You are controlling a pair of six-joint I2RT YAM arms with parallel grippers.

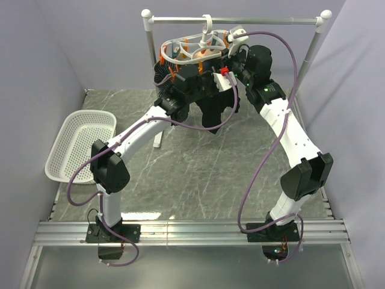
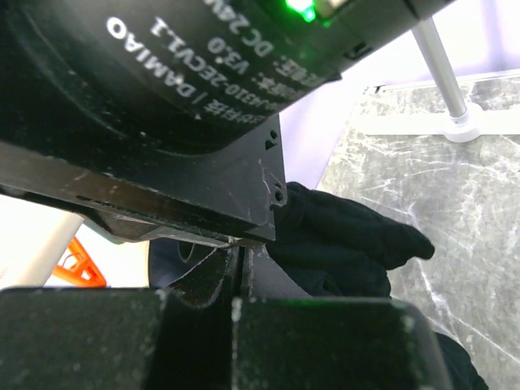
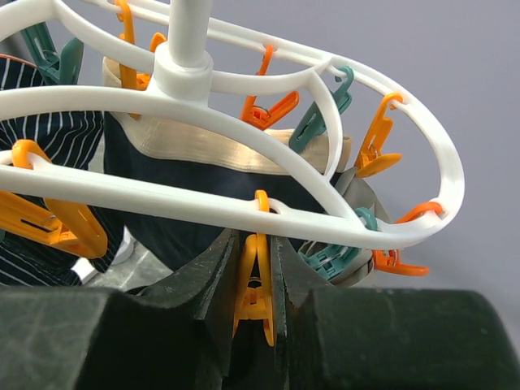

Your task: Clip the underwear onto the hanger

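Note:
The white hanger (image 1: 186, 43) (image 3: 244, 203) hangs by its hook from the metal rail, with orange and teal pegs round its loop. My right gripper (image 1: 227, 67) (image 3: 257, 248) reaches up under it, shut on an orange peg (image 3: 258, 280) that hangs from the near rim. The black underwear (image 1: 212, 113) (image 2: 345, 244) droops limp just below the hanger. My left gripper (image 1: 197, 79) (image 2: 242, 260) is shut, pressed close under the right arm's black housing, and the underwear spills out to the right of its fingertips. The pinch point itself is hidden.
A silver rail stand (image 1: 240, 20) with white ball ends carries the hanger. Clipped there too are a dark striped garment (image 3: 49, 138), a dark garment with a cream waistband (image 3: 203, 183) and a grey piece (image 3: 361, 195). A white basket (image 1: 81, 144) lies at the left.

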